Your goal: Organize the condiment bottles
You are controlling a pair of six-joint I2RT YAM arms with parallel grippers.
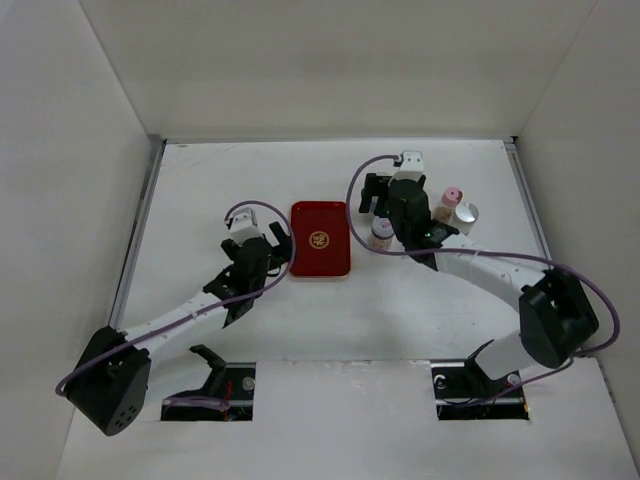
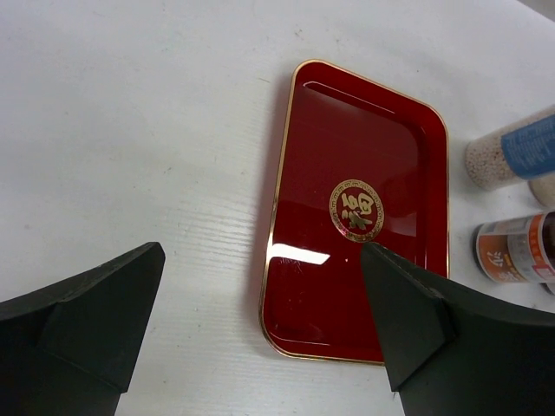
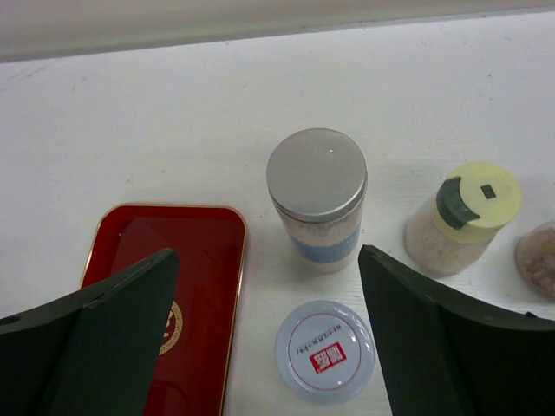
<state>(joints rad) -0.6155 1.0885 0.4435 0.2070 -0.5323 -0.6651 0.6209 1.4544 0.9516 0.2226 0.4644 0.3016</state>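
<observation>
**Beside the flat dark-red rectangular tray: a bottle is waiting**

The white cylindrical silver-capped bottle is standing upright on the tray's right, straight ahead of the right end effector, which is spread wide. The left end effector, also spread, is hovering at the tray's left, farther off.

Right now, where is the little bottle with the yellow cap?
In the right wrist view the yellow-capped bottle stands upright just to the right of the silver-capped bottle, not touching it.
</observation>
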